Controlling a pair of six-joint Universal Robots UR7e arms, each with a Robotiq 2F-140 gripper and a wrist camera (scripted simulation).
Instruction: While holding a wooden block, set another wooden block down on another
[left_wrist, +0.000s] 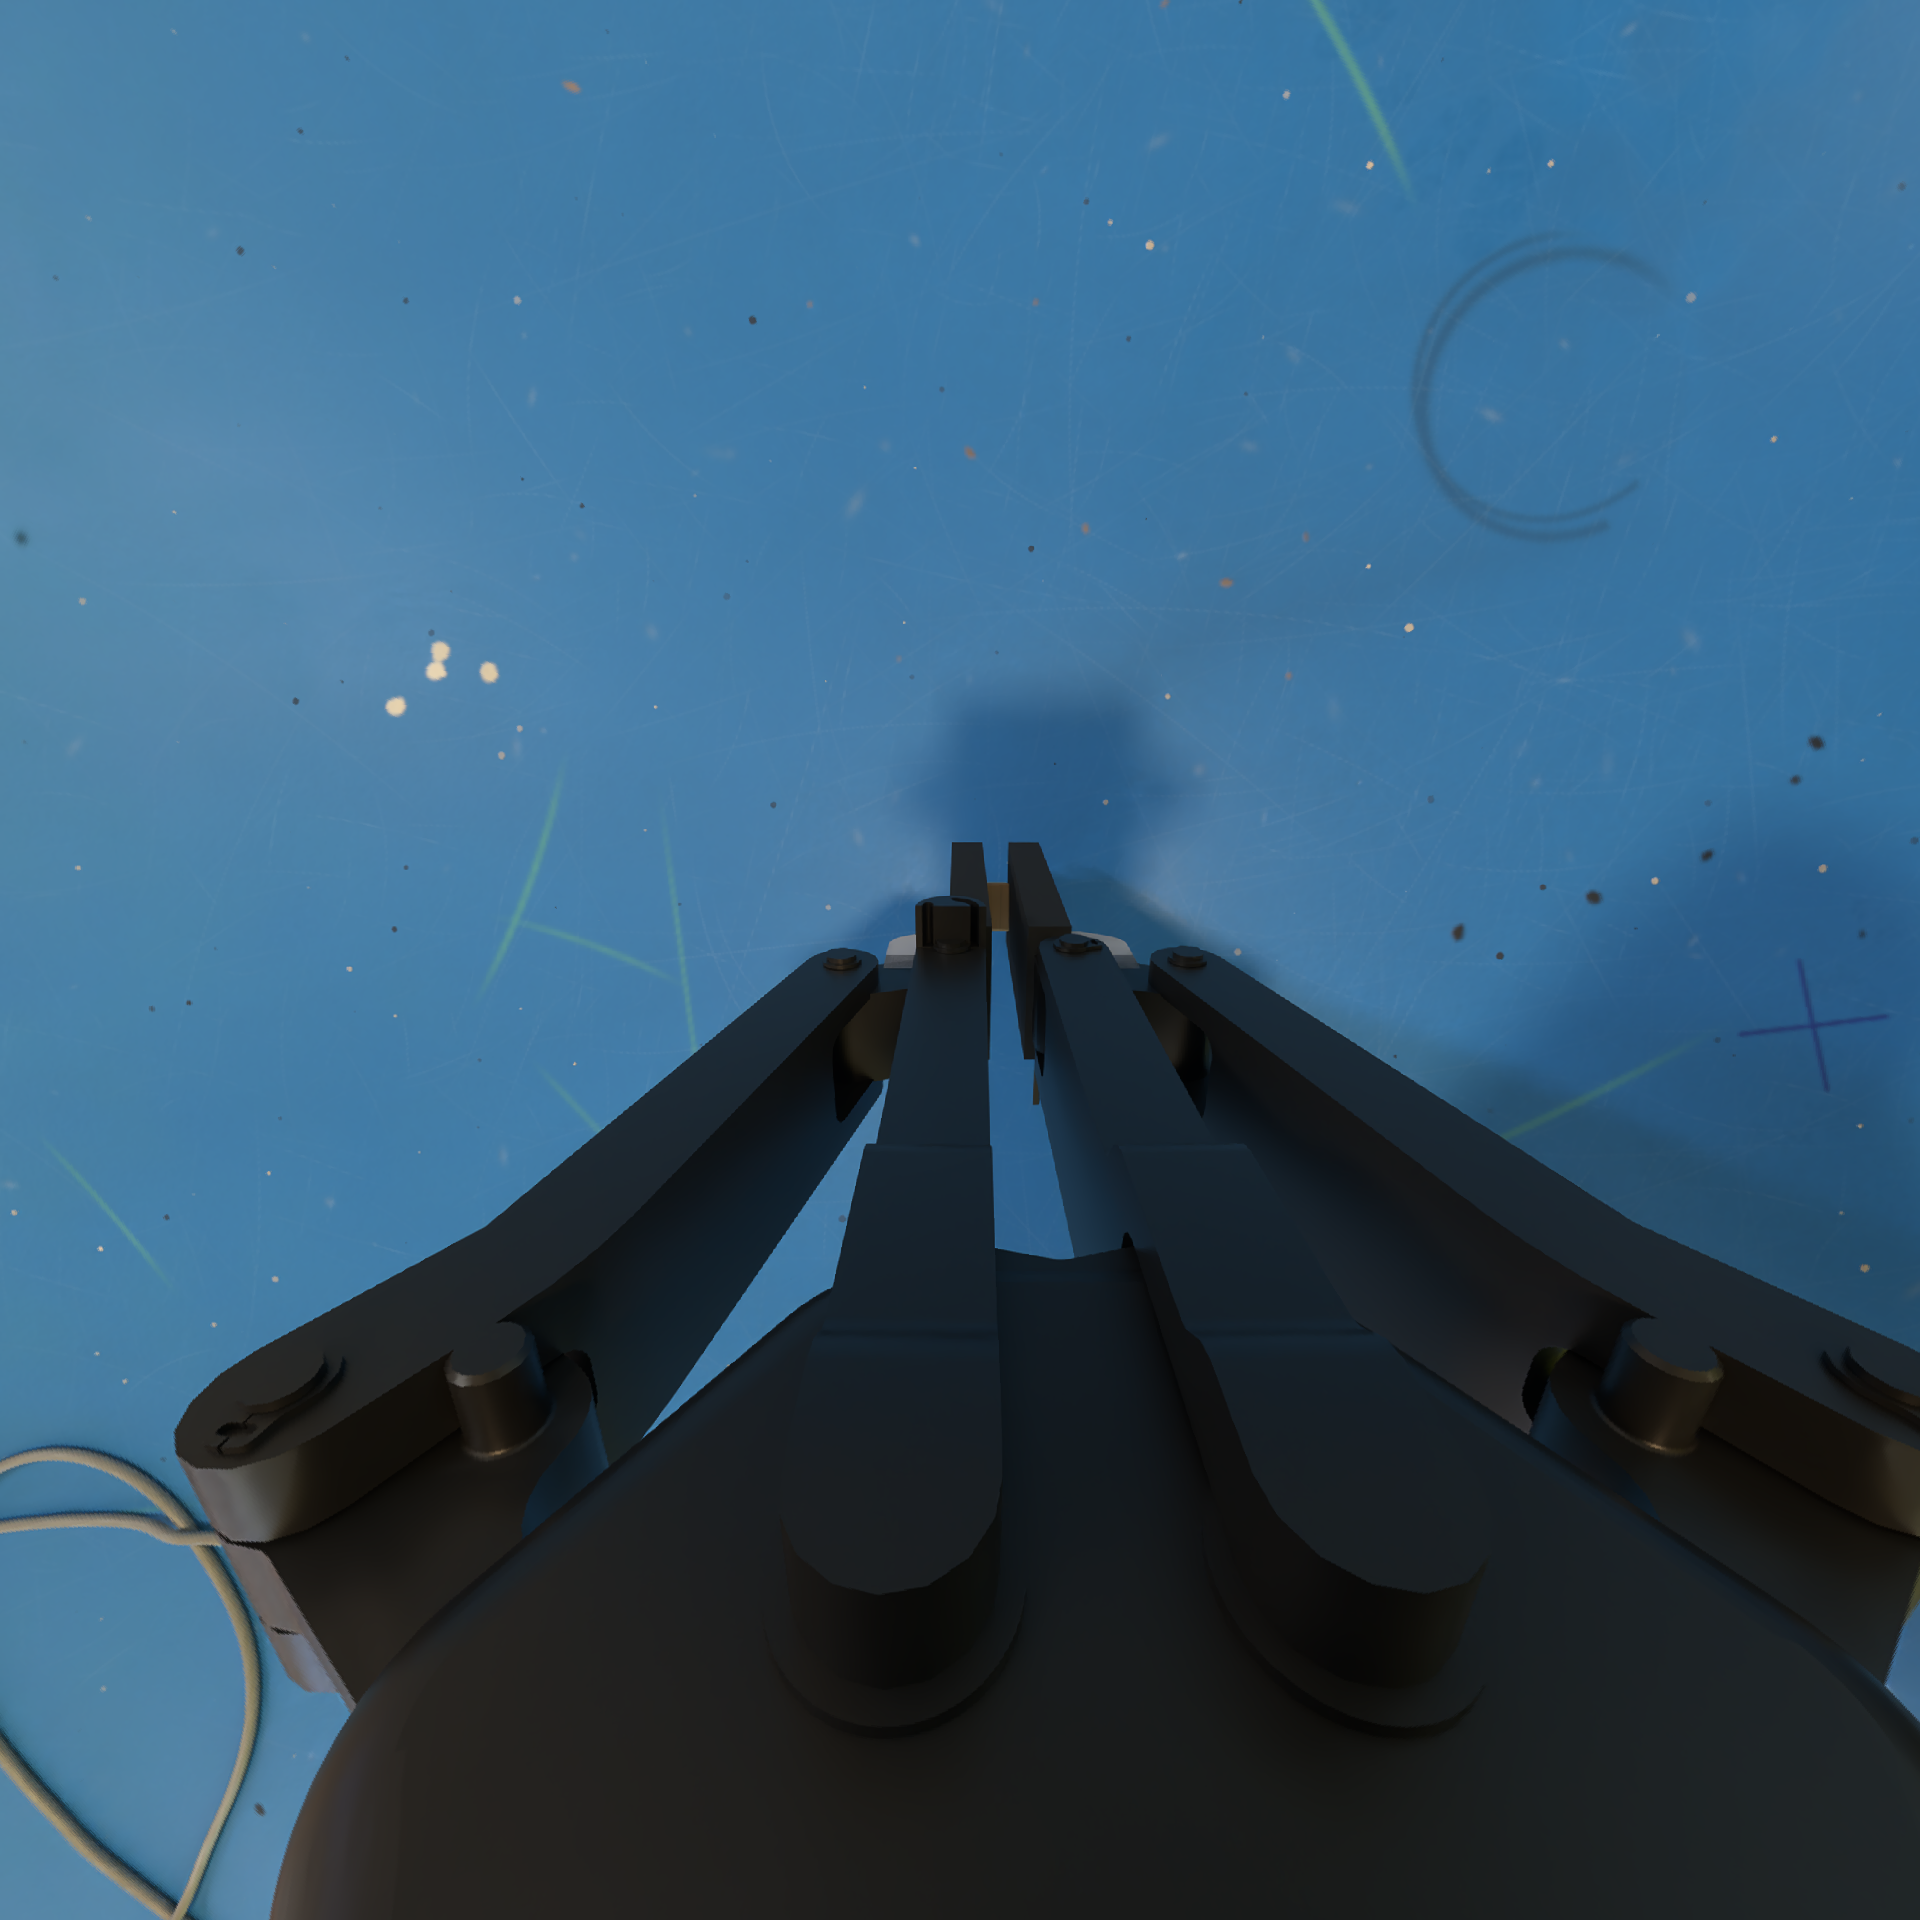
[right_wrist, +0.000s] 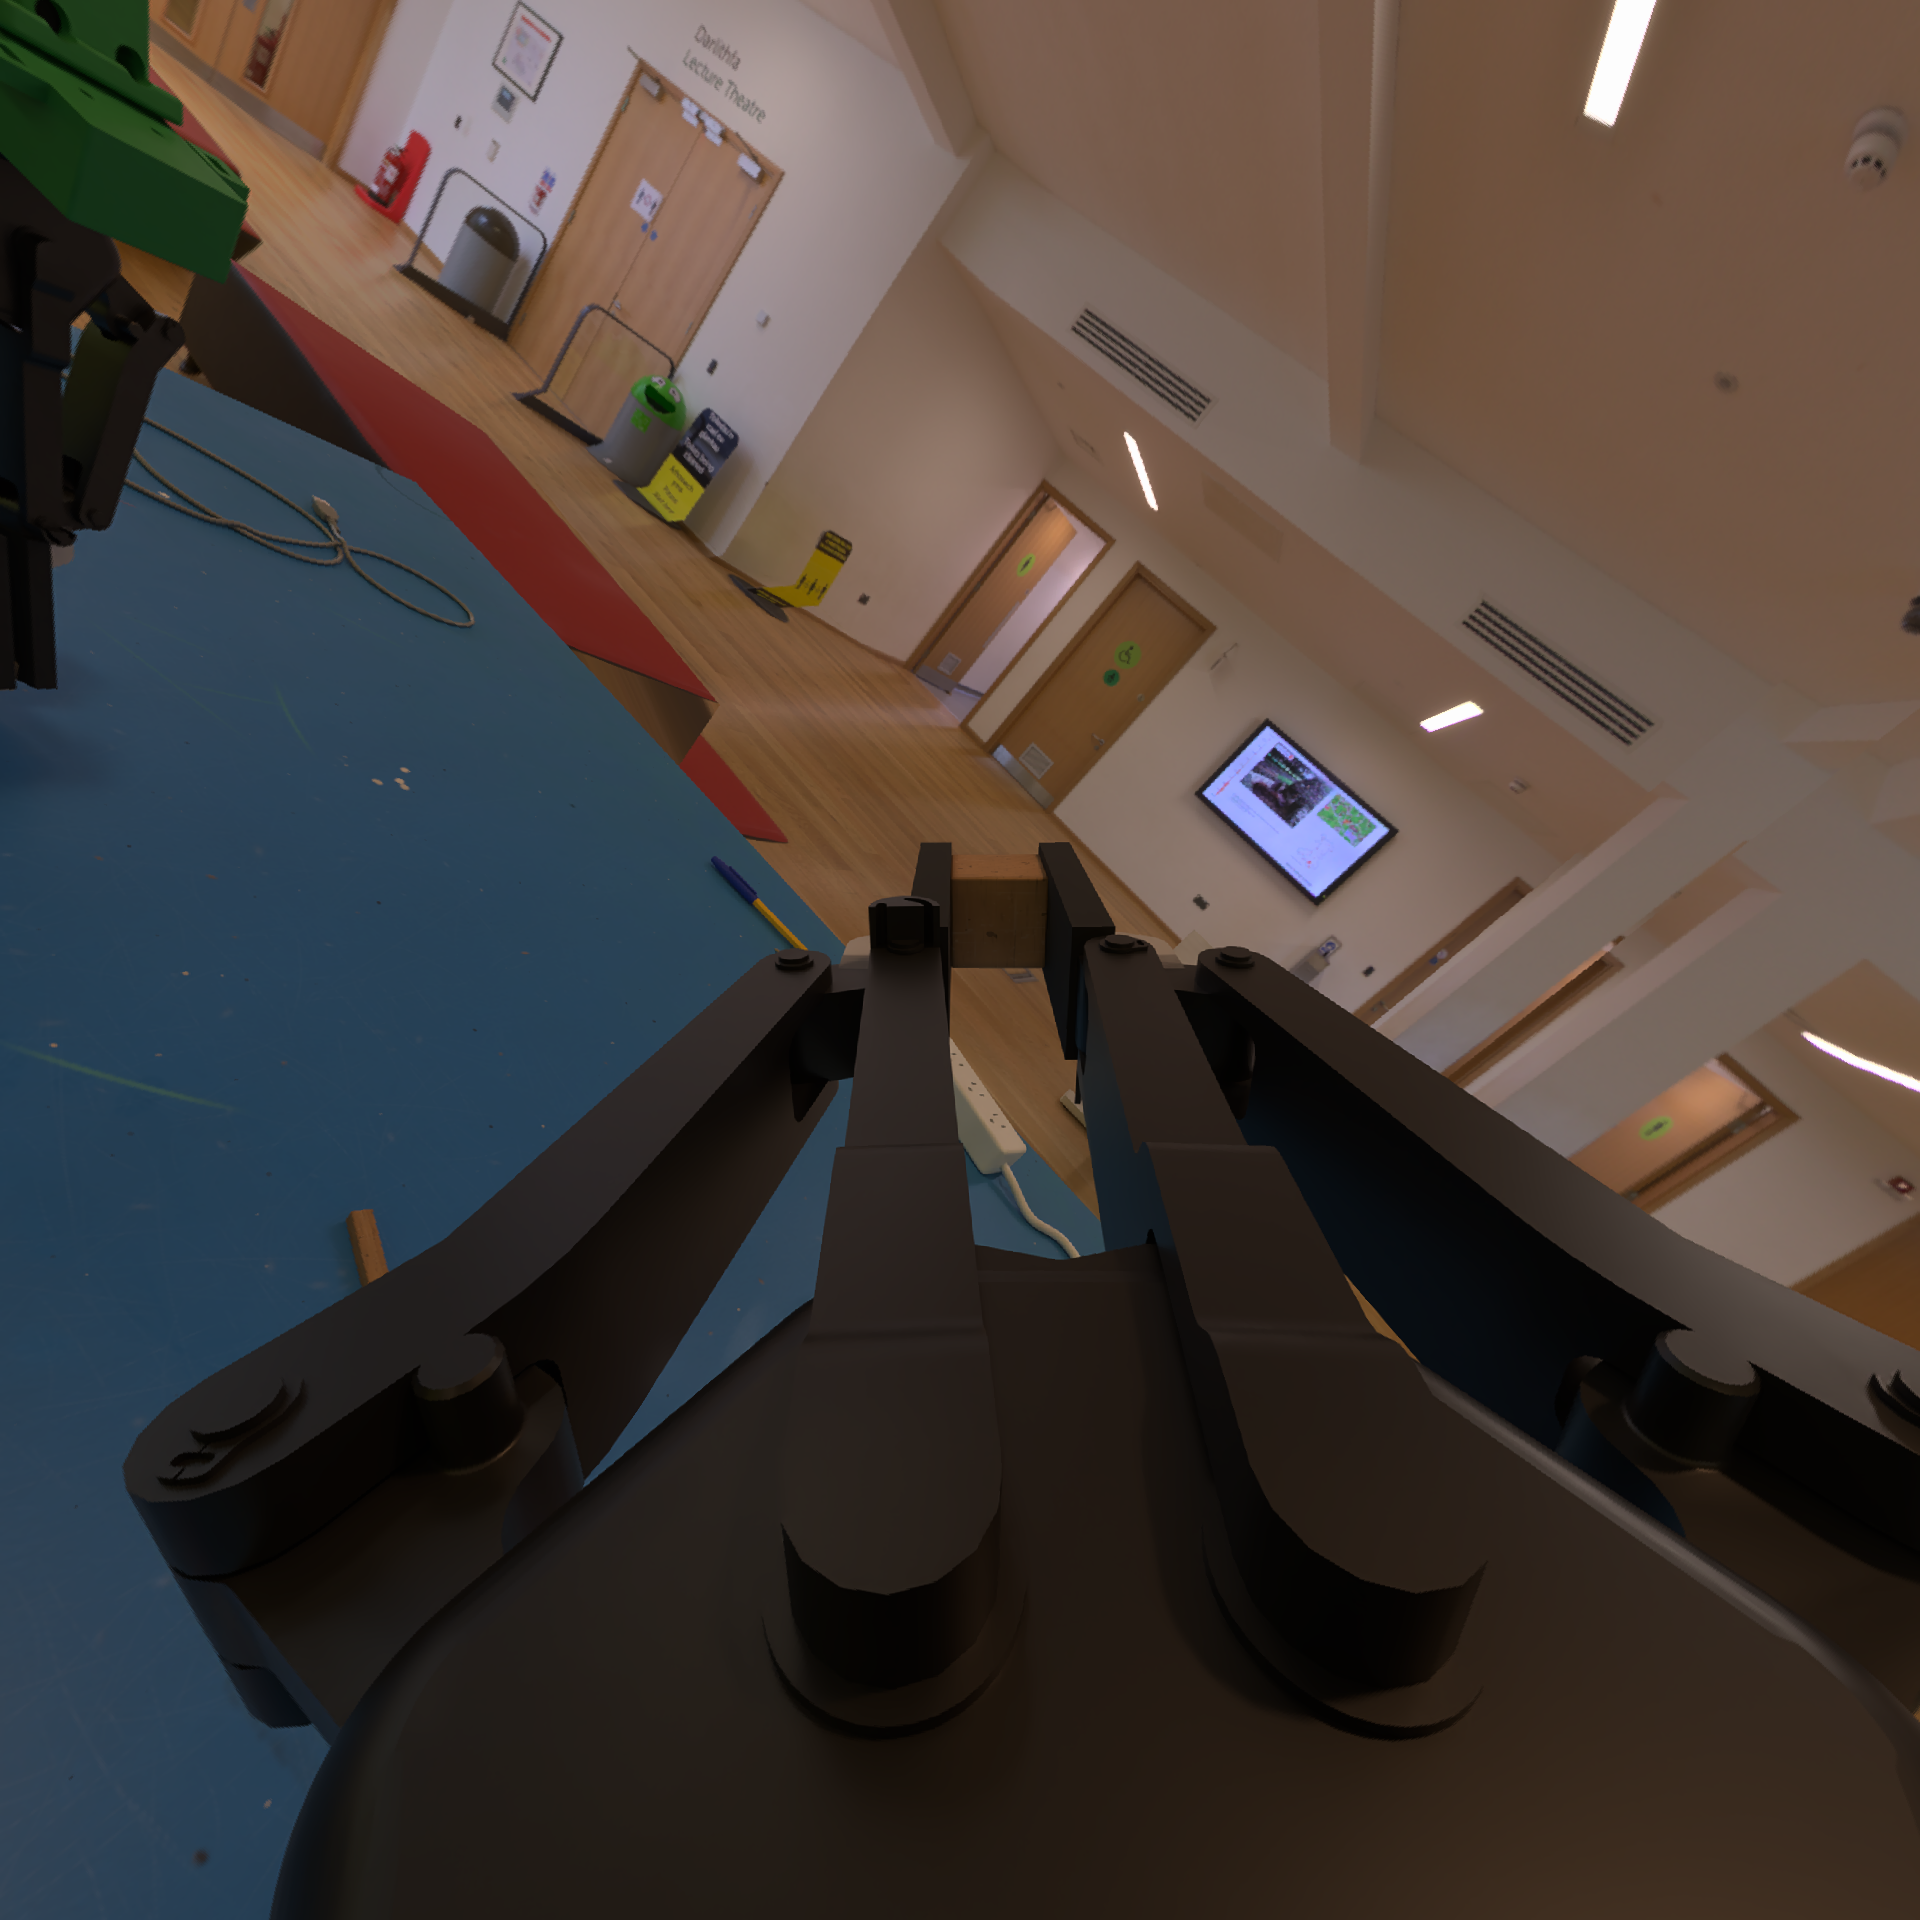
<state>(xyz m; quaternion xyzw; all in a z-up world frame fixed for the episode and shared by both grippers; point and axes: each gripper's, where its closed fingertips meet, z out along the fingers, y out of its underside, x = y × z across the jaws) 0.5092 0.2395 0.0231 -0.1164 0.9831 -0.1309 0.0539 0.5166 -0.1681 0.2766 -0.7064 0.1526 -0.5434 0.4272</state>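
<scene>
Left gripper (left_wrist: 995, 868) above blue counter (left_wrist: 727, 468), jaws nearly closed on thin wooden block (left_wrist: 998, 906). Right gripper (right_wrist: 995, 871) tilted up past counter edge, jaws clamping wooden cube (right_wrist: 997, 920). Third block (right_wrist: 366, 1245) lying on counter.

This is a public hall or foyer of a teaching building, with a work table set up in it. In the right wrist view, a scuffed blue table top (right_wrist: 260, 883) fills the 9 o'clock side, with a cord (right_wrist: 312, 540) and a pen (right_wrist: 753, 899) lying on it. Beyond it runs a wooden floor (right_wrist: 831, 727) with red-topped benches (right_wrist: 499, 499). Toward 12 o'clock stand double wooden doors (right_wrist: 665, 229), a fire extinguisher (right_wrist: 395, 177) and recycling bins (right_wrist: 655, 421). At 3 o'clock a wall screen (right_wrist: 1294, 810) hangs below ceiling vents (right_wrist: 1558, 670) and strip lights (right_wrist: 1616, 57).
</scene>
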